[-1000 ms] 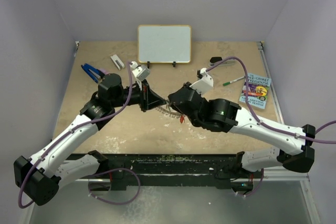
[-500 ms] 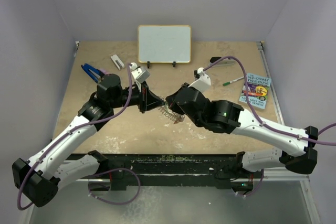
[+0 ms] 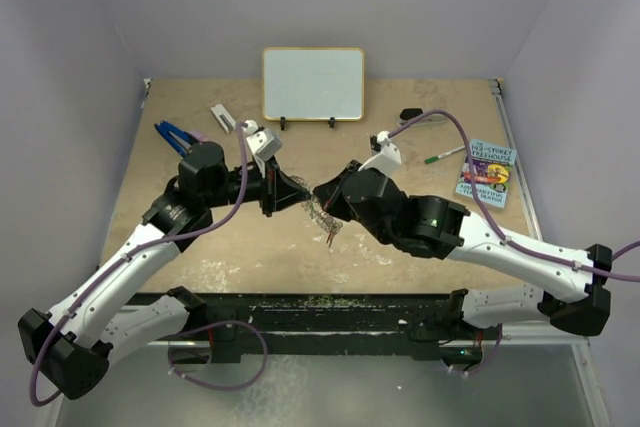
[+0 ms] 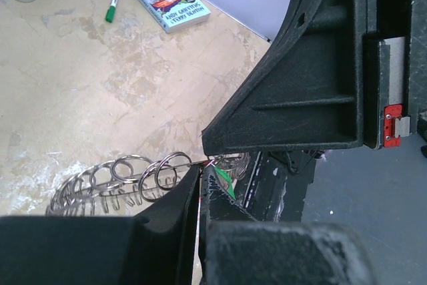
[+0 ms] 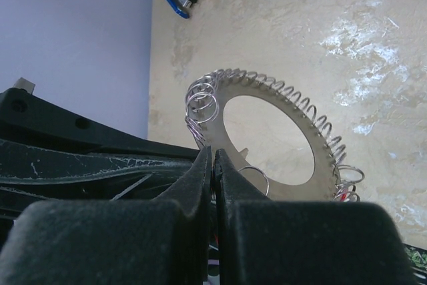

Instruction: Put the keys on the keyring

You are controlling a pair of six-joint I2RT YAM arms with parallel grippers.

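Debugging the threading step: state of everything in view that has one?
left gripper: shut on keyring rim.
right gripper: shut at keyring rim; grip contents hidden.
keyring: held tilted between both grippers.
green key: at left gripper's tip; threaded or not unclear.
whiteboard: upright on stand, blank.
pen: capped, lying flat.
book: closed, lying flat.
black stapler: closed.

Mottled beige table (image 3: 250, 247) — book (image 3: 487, 172); green pen (image 3: 443, 155); whiteboard (image 3: 313, 84) standing.
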